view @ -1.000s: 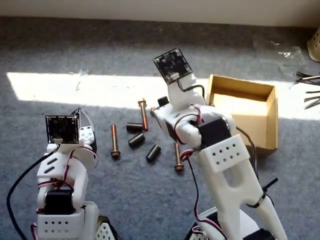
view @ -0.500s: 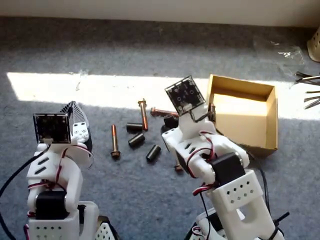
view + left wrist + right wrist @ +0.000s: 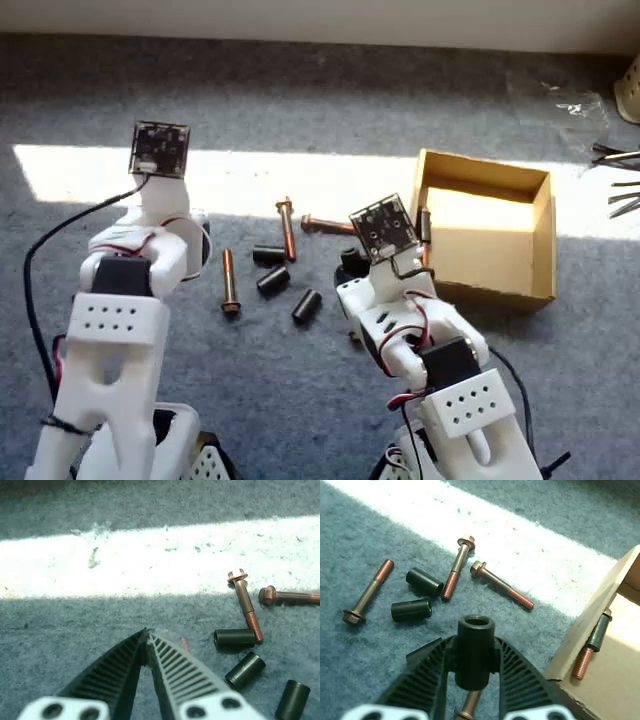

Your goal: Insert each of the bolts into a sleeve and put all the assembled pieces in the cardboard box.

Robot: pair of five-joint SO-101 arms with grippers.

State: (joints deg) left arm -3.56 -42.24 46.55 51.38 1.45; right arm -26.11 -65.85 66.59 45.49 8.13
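Grey carpet covers the tabletop, and a sunlit band runs across it. My right pincer is clamped on a black sleeve, gripping its lower half. The sleeve stands upright between the fingers with its bore facing the wrist camera. Beneath it a bolt lies on the carpet, mostly hidden by the sleeve and fingers. My left pincer is fully closed and holds nothing; its tips meet over bare carpet, apart from the parts. Loose stock lies between my two arms. The first bolt is nearest my left arm. The second bolt and third bolt have their heads close together at the edge of the sunlit band, and their shanks point in different directions. Three more sleeves lie on their sides. The first loose sleeve is just beside the second bolt's threaded end, the second loose sleeve is near it, and the third loose sleeve is nearer my right arm. The box stands on the carpet just to the right of my right arm, top open. One assembled piece lies inside along the wall nearest the loose stock. Its bolt head and thread stick out at either end of its sleeve.
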